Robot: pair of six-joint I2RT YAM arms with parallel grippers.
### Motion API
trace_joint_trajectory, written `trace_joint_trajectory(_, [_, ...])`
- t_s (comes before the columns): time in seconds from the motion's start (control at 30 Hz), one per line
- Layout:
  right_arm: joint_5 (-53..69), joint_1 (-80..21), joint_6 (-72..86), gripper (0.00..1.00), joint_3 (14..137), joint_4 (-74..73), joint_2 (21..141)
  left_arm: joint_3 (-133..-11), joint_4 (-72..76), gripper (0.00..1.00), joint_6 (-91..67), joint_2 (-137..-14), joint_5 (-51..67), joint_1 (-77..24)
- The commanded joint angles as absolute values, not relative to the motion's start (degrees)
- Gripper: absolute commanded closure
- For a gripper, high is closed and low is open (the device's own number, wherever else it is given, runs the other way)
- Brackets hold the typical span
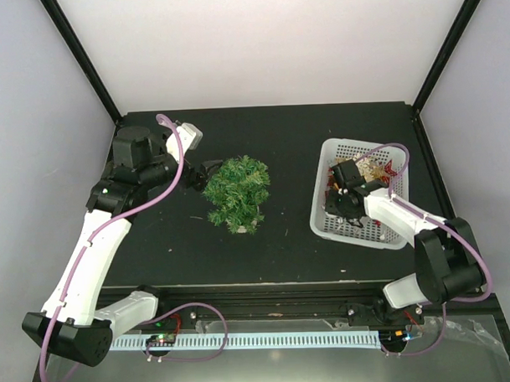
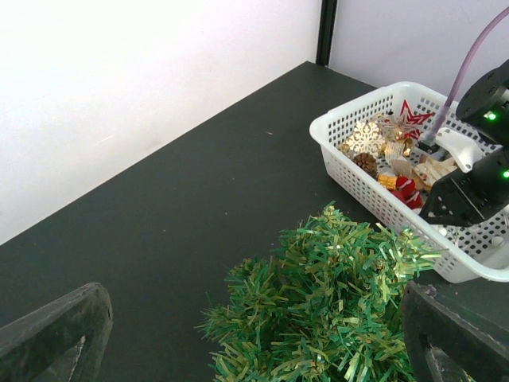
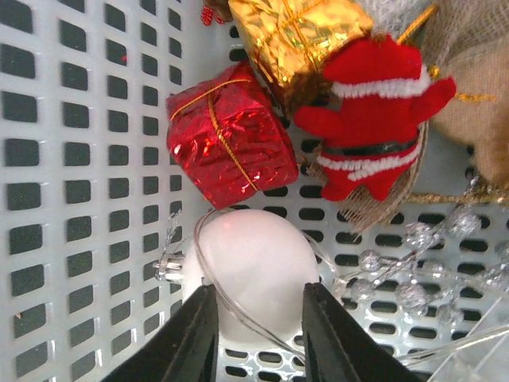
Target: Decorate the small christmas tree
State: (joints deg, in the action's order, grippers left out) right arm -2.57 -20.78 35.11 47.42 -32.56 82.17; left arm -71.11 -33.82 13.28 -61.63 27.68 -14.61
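Observation:
The small christmas tree (image 1: 238,191) is bushy and dark green and stands mid-table on a white pot base (image 1: 242,229). It fills the lower middle of the left wrist view (image 2: 334,310). My left gripper (image 1: 206,172) is open and empty just left of the tree, one finger (image 2: 56,334) on each side of that view. My right gripper (image 1: 341,203) reaches down into the white mesh basket (image 1: 329,148). Its jaws (image 3: 254,318) are partly open above a white bauble (image 3: 254,255) with a clear hanging loop, lying on the basket floor.
In the basket, a red foil gift box (image 3: 231,143), a gold gift box (image 3: 294,36), a Santa figure (image 3: 374,119) and a clear bead spray (image 3: 421,270) lie close to the bauble. The basket (image 2: 326,131) also holds a red star, a pinecone and a snowflake. Frame posts stand at the rear corners.

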Motion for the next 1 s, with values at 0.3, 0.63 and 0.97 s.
trace_joint_trajectory(0.3, [-2.1,-20.7,34.7,0.99,46.3,-32.2,83.6,-71.2,-32.3,0.01,12.1,-61.4,27.9,-13.9])
trace_joint_trajectory(0.63, [-3.6,-20.6,33.8,0.99,48.6,-35.2,78.8,-73.3,-33.3,0.01,12.5,-61.1,27.9,-13.7])
trace_joint_trajectory(0.97, [-11.3,-20.7,30.0,0.99,61.3,-48.1,66.9,-80.8,-36.7,0.01,13.7,-61.8,33.9,-13.9])
